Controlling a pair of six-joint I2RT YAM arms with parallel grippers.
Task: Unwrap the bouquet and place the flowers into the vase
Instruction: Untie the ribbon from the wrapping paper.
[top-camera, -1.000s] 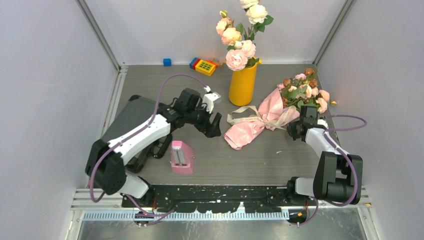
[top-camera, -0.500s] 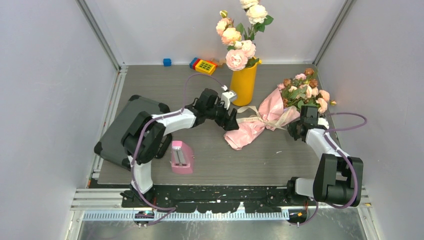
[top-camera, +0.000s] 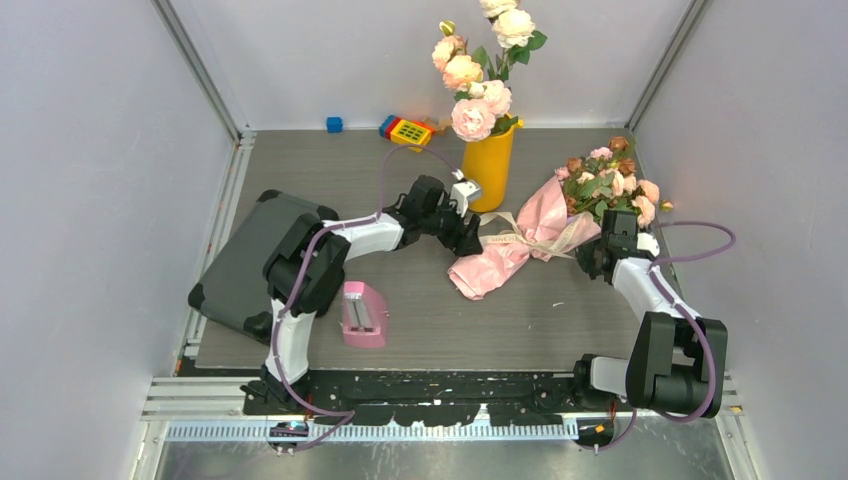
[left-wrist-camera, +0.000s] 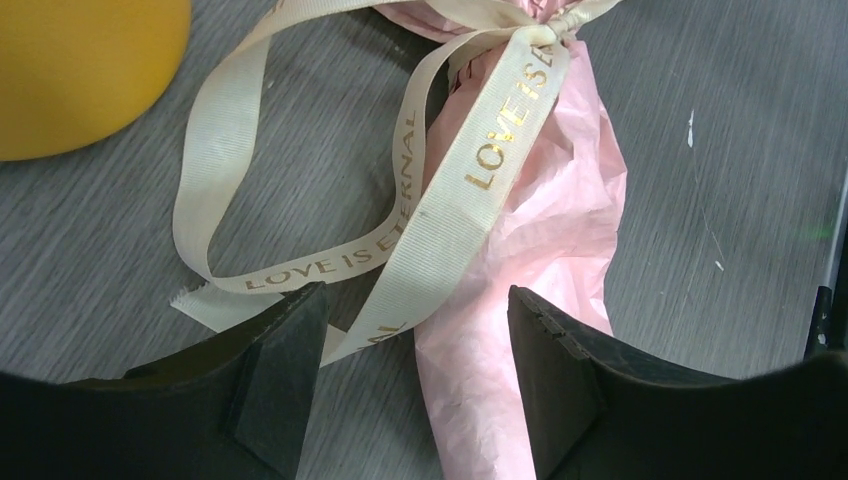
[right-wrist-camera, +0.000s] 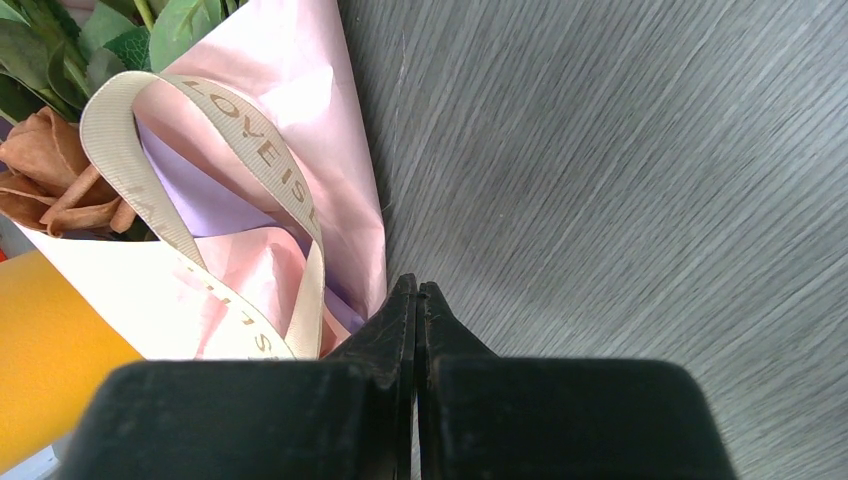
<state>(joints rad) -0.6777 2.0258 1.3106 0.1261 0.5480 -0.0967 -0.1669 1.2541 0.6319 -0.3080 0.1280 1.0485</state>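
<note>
Left gripper (left-wrist-camera: 412, 295) reached across to ribbon (left-wrist-camera: 500, 130), jaws apart astride it (nothing gripped), right gripper (right-wrist-camera: 416, 295) shut

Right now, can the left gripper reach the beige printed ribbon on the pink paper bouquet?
Probably yes: the left gripper is open over the beige ribbon, one tail between its fingers, nothing blocking.

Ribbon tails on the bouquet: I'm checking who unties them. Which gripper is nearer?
Left. The left gripper hangs over the ribbon tails, jaws open astride one; the right gripper, jaws shut, sits at the opposite side of the wrap.
</note>
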